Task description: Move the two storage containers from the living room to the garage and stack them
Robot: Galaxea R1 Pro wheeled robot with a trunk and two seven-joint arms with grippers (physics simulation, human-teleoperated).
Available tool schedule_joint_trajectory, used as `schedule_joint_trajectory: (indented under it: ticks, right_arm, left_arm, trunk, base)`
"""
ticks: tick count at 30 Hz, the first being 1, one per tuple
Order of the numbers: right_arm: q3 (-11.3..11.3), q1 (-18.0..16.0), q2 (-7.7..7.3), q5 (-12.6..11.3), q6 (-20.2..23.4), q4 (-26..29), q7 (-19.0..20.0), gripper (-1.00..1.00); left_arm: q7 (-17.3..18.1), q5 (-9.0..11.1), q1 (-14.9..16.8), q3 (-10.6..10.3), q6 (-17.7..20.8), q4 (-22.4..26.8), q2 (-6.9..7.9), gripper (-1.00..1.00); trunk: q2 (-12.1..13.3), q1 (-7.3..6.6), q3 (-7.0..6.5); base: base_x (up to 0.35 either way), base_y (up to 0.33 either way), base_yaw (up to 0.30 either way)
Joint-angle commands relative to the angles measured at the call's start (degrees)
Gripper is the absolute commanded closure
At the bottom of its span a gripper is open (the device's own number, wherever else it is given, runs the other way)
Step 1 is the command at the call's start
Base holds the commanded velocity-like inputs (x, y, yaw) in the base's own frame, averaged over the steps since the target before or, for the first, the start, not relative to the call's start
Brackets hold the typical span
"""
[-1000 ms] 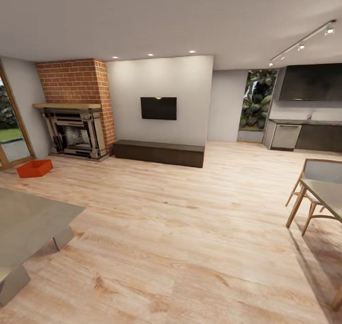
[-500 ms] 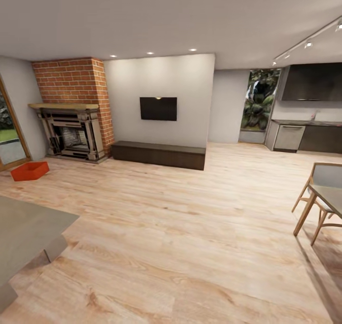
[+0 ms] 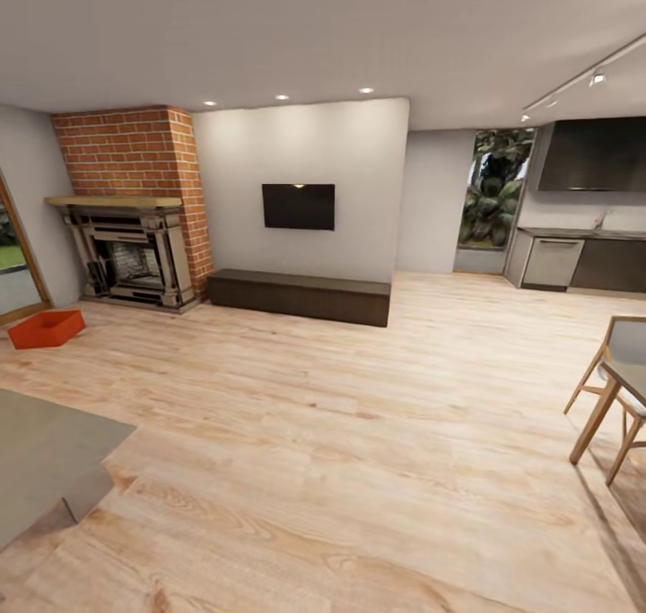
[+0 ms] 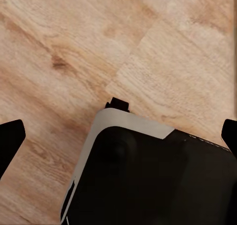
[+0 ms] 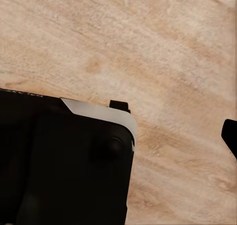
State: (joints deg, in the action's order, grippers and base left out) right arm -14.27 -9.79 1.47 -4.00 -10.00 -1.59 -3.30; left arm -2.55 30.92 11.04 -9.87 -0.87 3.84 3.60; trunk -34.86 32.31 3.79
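One red-orange open-topped storage container [image 3: 47,328] sits on the light wood plank floor [image 3: 359,433] of the living room, far left, in front of the glass door and beside the fireplace. Both arms hang low, with their wrist views looking down at the planks and the robot's black base [image 4: 148,180]. My left gripper [image 4: 118,136] is open, its black fingertips [image 4: 10,143] at opposite edges of the picture with nothing between them. My right gripper [image 5: 118,136] shows one fingertip [image 5: 230,136] far out at the edge, spread wide and empty.
A dark fireplace [image 3: 130,256] under red brick stands at the back left. Beside it are a wall TV [image 3: 298,206] and a low dark bench [image 3: 301,296]. A grey tabletop [image 3: 40,456] juts in at lower left. Wooden chair legs [image 3: 610,398] stand right, kitchen cabinets [image 3: 579,263] beyond.
The whole head view has shifted, so the camera has moved: the fireplace and container drift left and the chair slides right. The container rests in the same spot by the fireplace.
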Motion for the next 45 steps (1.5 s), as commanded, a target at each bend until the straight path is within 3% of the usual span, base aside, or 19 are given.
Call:
schedule_joint_trajectory:
  ticks: [1,14,30,45]
  right_arm:
    - [-0.48,-0.09,0.05,-0.45,-0.33,-0.17,-0.18,-1.0]
    - [-0.43,-0.1,-0.36,-0.39,-0.62,-0.17,0.12,-1.0]
    - [-0.23,-0.09,-0.33,-0.83,-0.51,-0.17,0.27,-1.0]
    - [-0.57,-0.11,-0.1,-0.17,-0.29,-0.17,-0.47,-1.0]
  left_arm:
    - [-0.19,0.45,0.03,-0.5,-0.09,0.04,0.01,-1.0]
    - [-0.21,0.45,0.03,-0.5,-0.1,0.02,0.01,-1.0]
    - [-0.18,0.45,0.03,-0.49,-0.02,0.02,0.01,-1.0]
    - [-0.19,0.45,0.03,-0.5,-0.03,0.02,-0.05,-1.0]
  trunk:
    - [-0.08,0.05,0.1]
    - [-0.08,0.05,0.1]
    - [-0.08,0.05,0.1]
    - [-0.08,0.05,0.1]
  base:
    - [0.324,0.0,0.0]
    - [0.324,0.0,0.016]
    - [0.324,0.0,0.243]
    - [0.324,0.0,0.012]
